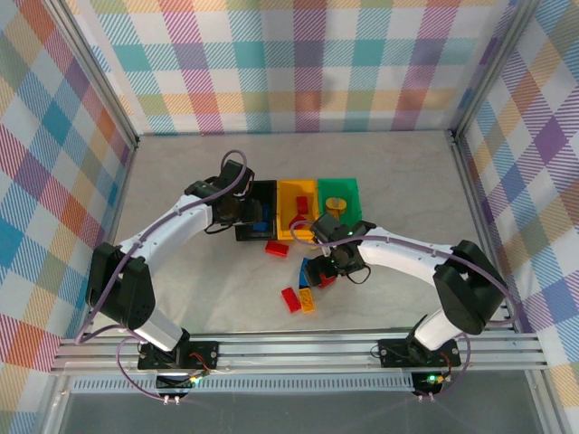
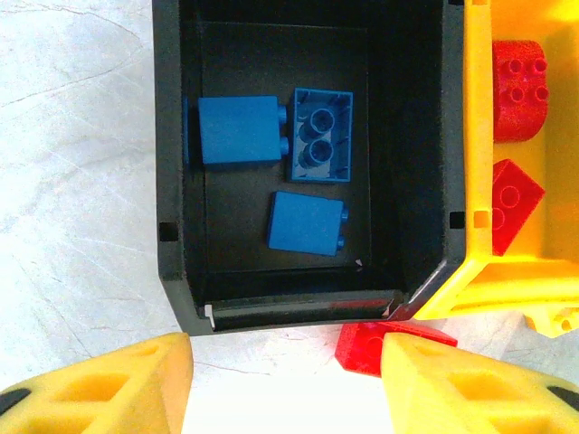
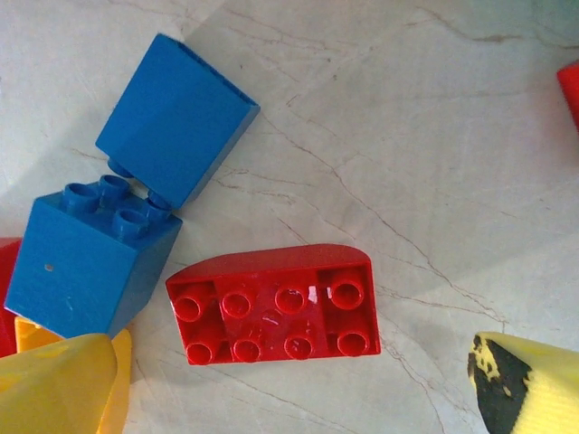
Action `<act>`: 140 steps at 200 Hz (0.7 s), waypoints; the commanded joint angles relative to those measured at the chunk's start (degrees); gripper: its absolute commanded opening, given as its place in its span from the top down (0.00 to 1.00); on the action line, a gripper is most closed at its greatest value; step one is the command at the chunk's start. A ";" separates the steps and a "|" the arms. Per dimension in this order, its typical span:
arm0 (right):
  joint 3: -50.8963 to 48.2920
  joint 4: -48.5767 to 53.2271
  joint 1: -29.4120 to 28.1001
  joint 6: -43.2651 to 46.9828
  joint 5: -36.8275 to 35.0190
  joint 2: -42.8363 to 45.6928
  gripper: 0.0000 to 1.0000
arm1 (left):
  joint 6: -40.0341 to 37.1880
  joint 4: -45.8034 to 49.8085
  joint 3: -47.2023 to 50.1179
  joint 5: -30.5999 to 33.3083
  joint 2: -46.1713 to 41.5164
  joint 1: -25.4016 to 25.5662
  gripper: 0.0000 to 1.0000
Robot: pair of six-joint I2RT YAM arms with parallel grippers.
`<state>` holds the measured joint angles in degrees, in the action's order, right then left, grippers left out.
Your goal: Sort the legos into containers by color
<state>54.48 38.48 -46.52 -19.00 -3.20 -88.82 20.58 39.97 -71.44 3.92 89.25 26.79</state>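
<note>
Sorting looks about half done from where I stand. The black plastic bin (image 2: 172, 181), leftmost of the three, holds three blue studded bricks (image 2: 237, 129). Two lie on their sides and one is turned over, its hollow tubes showing. The yellow-orange plastic bin (image 2: 478, 108) just to its right has at least two red bricks (image 2: 517, 77) in it. The green plastic bin (image 1: 354, 190) on the far right holds a yellow-orange piece (image 1: 336, 204). I can't count more in there.

What's left lies loose on the pale marbled tabletop (image 3: 434, 136), near side of the bins. One red brick (image 2: 371, 346) sits right against the black bin's near wall. A red eight-stud brick with one rounded edge (image 3: 271, 303) lies studs up, and two blue blocks (image 3: 172, 117) lie beside it to the left, touching each other. Nearer the arms lie a red oblong brick (image 1: 290, 299) and an orange one (image 1: 308, 300), side by side.

The left gripper (image 2: 285, 393) hangs over the black bin's near edge, its yellow foam pads (image 2: 99, 384) apart with nothing between them. The right gripper (image 3: 289, 389) hovers low above the rounded red brick, jaws spread wide and empty.

Everything is hard, glossy moulded plastic. The bricks are square-cornered and stud-topped, and the bins are smooth, thin-walled and open at the top.
</note>
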 commanded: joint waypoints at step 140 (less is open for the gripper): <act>4.32 2.98 -0.41 8.11 1.97 -7.05 0.02 | 0.52 0.97 0.34 -0.04 -3.36 -0.42 0.43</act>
<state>57.34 41.30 -46.54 -11.81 -0.97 -94.61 20.58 39.99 -71.44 3.92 88.62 26.79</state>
